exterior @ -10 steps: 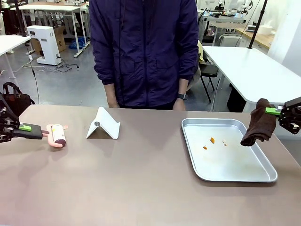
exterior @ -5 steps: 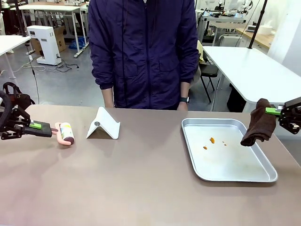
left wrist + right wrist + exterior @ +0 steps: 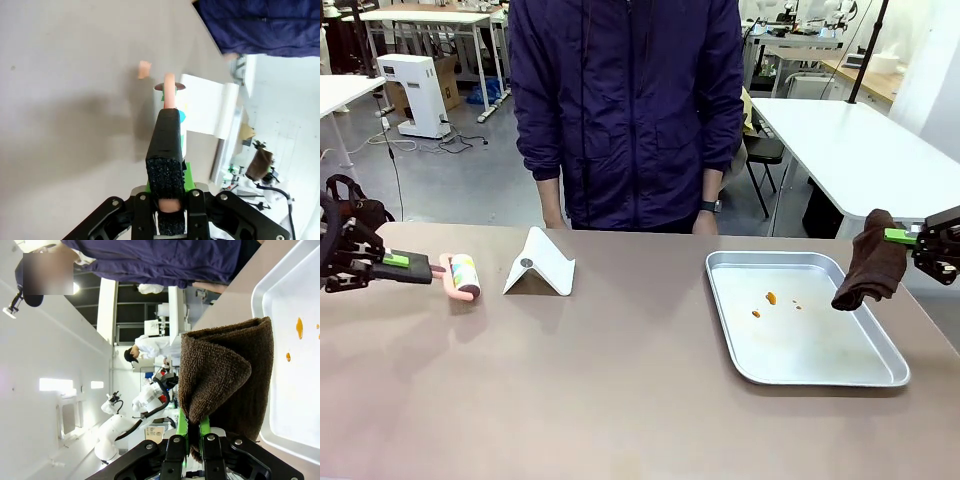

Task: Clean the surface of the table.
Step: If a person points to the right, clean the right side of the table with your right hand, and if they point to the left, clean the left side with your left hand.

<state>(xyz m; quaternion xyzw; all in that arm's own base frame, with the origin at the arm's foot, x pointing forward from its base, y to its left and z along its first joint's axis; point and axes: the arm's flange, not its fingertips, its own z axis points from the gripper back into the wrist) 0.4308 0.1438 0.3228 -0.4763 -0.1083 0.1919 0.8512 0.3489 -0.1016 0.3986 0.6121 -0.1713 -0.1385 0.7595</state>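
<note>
The table (image 3: 620, 390) beneath the tray (image 3: 820, 375) seems mostly unwiped: my left gripper (image 3: 417, 267) pinches a lint roller (image 3: 464, 275) far left of the tray, my right gripper (image 3: 905, 237) pinches a cloth (image 3: 870, 262) over the tray's right rim, and drops of orange sauce lie inside.

left gripper (image 3: 420, 268): black fingers (image 3: 167, 135) are being shown, with a green pad (image 3: 395, 262) lying along one.
left gripper base: black link bars (image 3: 100, 215) and small silver screws (image 3: 114, 202) are being seen behind the fingers.
right gripper (image 3: 892, 237): a black body is being shown, with green pads (image 3: 182, 427) inside the fingers.
person: a dark navy zipped jacket (image 3: 625, 110) and a dark wristwatch (image 3: 707, 206) are being worn.
</note>
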